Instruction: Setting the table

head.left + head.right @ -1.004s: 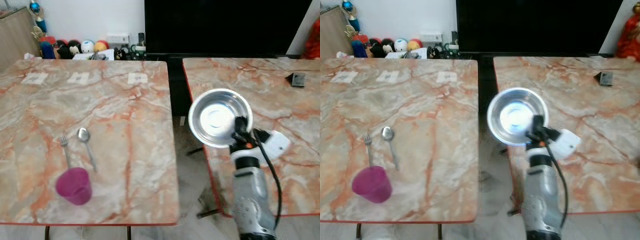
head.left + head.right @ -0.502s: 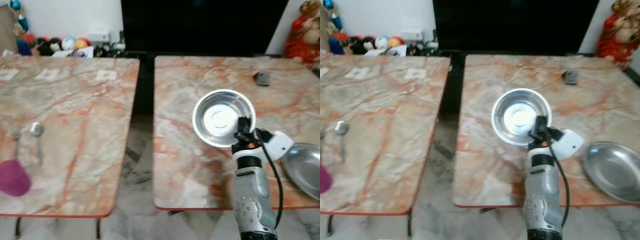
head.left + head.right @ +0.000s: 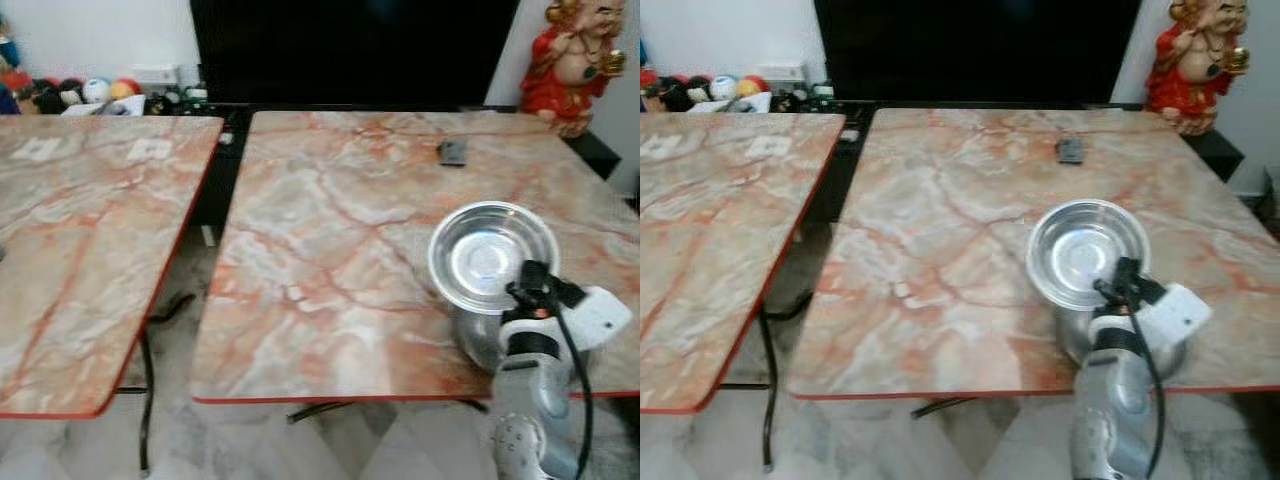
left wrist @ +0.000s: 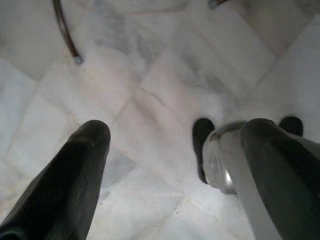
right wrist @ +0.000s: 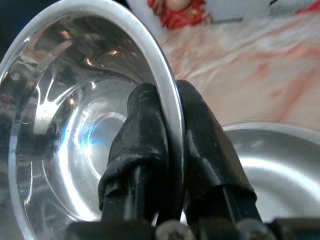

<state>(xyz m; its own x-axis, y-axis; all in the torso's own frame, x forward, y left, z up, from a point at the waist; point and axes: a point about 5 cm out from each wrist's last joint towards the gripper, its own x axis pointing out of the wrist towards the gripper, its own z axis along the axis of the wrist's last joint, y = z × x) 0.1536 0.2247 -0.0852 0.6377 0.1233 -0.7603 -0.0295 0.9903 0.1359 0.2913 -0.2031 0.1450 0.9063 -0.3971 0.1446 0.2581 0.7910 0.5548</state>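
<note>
- Right hand (image 5: 170,150) pinches steel bowl (image 3: 492,258) by its rim, above plate (image 5: 270,170) at right table's (image 3: 330,260) near edge.
- Left hand (image 4: 170,165) hangs spread, empty, over floor (image 4: 150,90).

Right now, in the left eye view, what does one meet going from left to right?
Left marble table → dark gap between the tables → right marble table → small dark object → steel bowl pinched by the right end effector → red figurine.

Glossy metal bowl (image 3: 490,259), polished marble-look table (image 3: 330,250)
</note>
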